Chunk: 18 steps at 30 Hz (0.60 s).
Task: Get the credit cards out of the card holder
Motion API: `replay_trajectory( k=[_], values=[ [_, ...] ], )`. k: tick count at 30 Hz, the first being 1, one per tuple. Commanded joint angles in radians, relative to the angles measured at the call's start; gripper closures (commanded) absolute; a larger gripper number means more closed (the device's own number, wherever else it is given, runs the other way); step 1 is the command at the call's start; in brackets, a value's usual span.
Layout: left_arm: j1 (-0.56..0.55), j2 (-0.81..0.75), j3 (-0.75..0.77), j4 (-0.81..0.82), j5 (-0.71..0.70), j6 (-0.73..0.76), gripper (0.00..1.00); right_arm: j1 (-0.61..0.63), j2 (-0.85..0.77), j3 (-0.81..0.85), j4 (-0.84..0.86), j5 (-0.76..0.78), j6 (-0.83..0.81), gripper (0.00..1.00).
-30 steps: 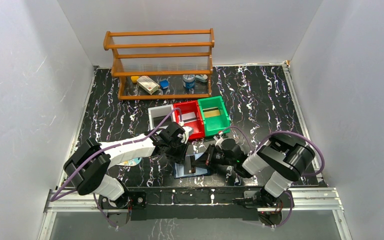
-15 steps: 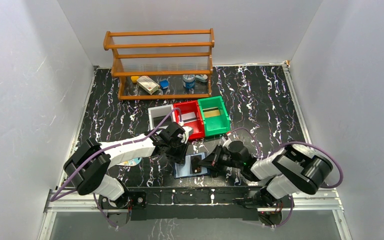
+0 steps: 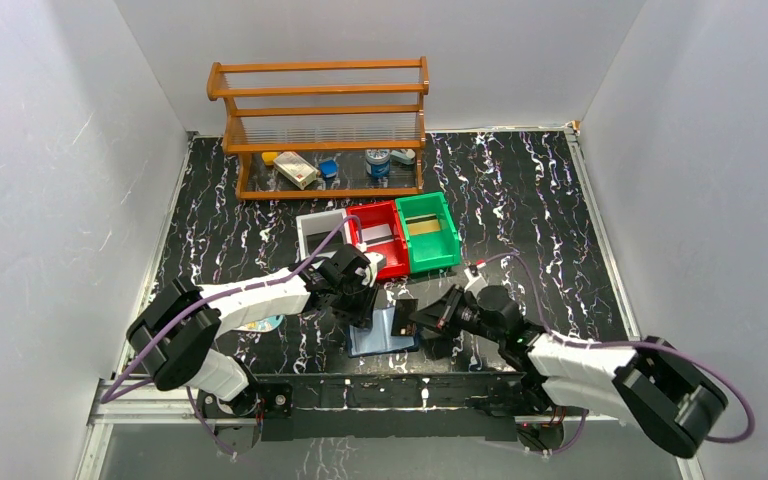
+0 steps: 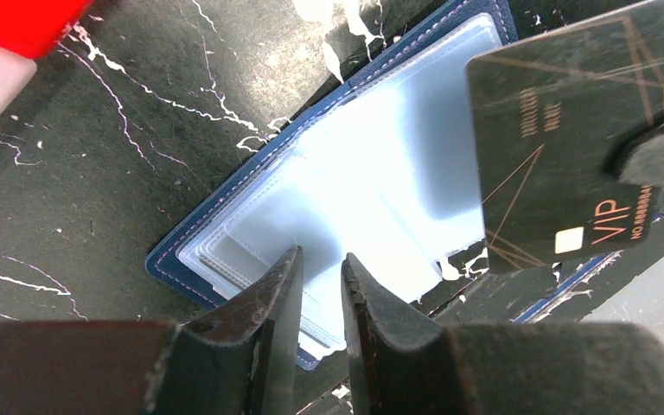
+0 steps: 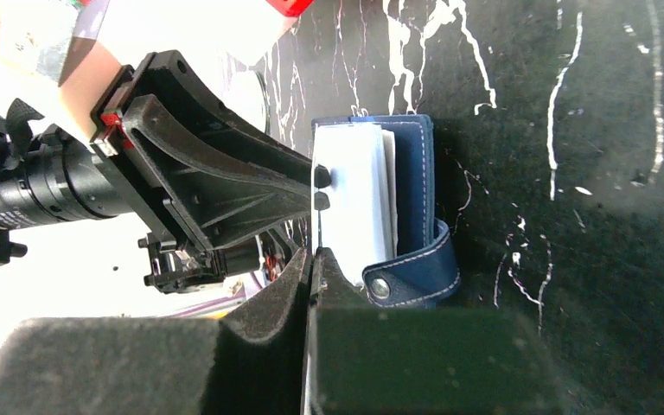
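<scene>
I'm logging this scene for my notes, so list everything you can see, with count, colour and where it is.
rack: one, brown wood, back of table
shelf items: about five, mixed colours, rack's bottom shelf
white bin: one, white, in front of rack
red bin: one, red, right of white bin
green bin: one, green, right of red bin
holder: one, navy with pale sleeves, lying open near the arms
card: one, black with gold lines, by holder
round item: one, light blue, partly under left arm
table: one, black with white veins
left pincer: jaws a little apart, tips at holder's sleeves
right pincer: shut on card
</scene>
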Motion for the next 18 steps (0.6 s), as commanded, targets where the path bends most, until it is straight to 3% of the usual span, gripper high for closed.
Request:
replay_trajectory(
  k=[1, 4, 8, 10, 12, 15, 18],
  values=[
    [-0.005, -0.032, -0.017, -0.015, -0.013, -0.019, 0.76, -0.006, -0.137, -0.022, -0.141, 0.1, -0.001, 0.96],
    [-0.004, -0.058, -0.011, -0.012, -0.025, -0.036, 0.66, -0.006, -0.215, -0.037, -0.197, 0.134, 0.0, 0.96],
    [0.002, -0.166, 0.014, 0.006, -0.044, -0.081, 0.42, -0.007, -0.26, -0.047, -0.186, 0.13, -0.015, 0.97],
    [0.102, -0.202, -0.027, 0.087, 0.102, -0.104, 0.39, -0.006, -0.228, -0.051, -0.102, 0.097, -0.025, 0.97],
    [0.212, -0.238, -0.105, 0.258, 0.357, -0.192, 0.38, -0.006, -0.208, -0.066, 0.031, 0.048, -0.039, 0.97],
    [0.218, -0.222, -0.188, 0.499, 0.508, -0.329, 0.34, -0.006, -0.222, -0.061, 0.112, 0.012, -0.063, 0.97],
    [0.218, -0.214, -0.217, 0.602, 0.539, -0.373, 0.31, -0.007, -0.237, -0.058, 0.137, -0.007, -0.067, 0.97]
  ],
)
